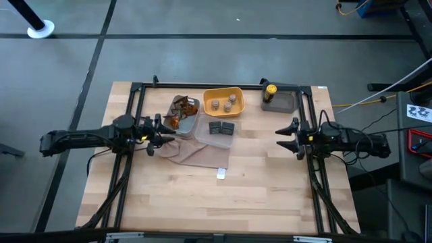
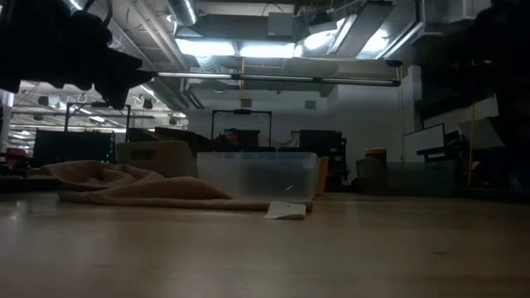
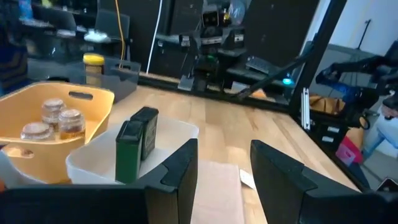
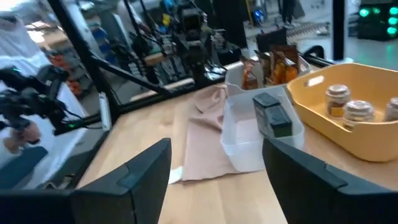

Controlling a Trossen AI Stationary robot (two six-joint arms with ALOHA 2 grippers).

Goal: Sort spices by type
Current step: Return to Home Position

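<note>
Three tan jars [image 1: 225,102] stand in the yellow tray [image 1: 237,90]. Two dark green boxes [image 1: 221,128] stand upright in the clear tray [image 1: 201,135]. Brown and orange foil packets [image 1: 181,111] fill a grey tray [image 1: 192,123] left of them. The yellow-capped bottle [image 1: 270,90] stands in a grey tray [image 1: 287,102] at the far right. My left gripper [image 1: 164,131] hovers open at the table's left, beside the packets, with nothing between its fingers [image 3: 180,171]. My right gripper [image 1: 289,136] is open and empty at the table's right, pointing level toward the trays.
A beige cloth [image 1: 199,154] lies crumpled under and in front of the clear tray. A small white slip [image 1: 221,173] lies on the wood nearer the front edge. A black frame [image 1: 138,94] borders the table, with bare wood across its near half.
</note>
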